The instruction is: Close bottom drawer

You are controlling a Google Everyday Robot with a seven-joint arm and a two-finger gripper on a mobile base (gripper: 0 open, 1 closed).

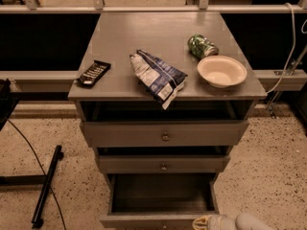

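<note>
Grey-painted wood makes up the cabinet (pixel 158 32) that fills the middle of the frame, with three drawers stacked down its front. The bottom drawer (pixel 160 195) sits at the lower centre, pulled out toward the bottom edge so its bare inside shows from above. Its slim front panel runs left to right across the frame and faces the lower edge, and its small round knob (pixel 164 225) is just visible there. Above it are the middle drawer (pixel 144 165) and the top drawer (pixel 134 134), each with one centre knob. The gripper (pixel 225 222) is a pale shape at the bottom edge, right of centre, just beside the right end of the open drawer's front; I cannot tell whether it is open or closed, nor whether it touches the panel. On the cabinet top, a black-wrapped snack bar lies at the left edge, a crumpled chip bag (pixel 158 75) is in the middle overhanging the front, and a cream bowl (pixel 221 71) stands at the right with a green can (pixel 202 46) on its side just behind it.
</note>
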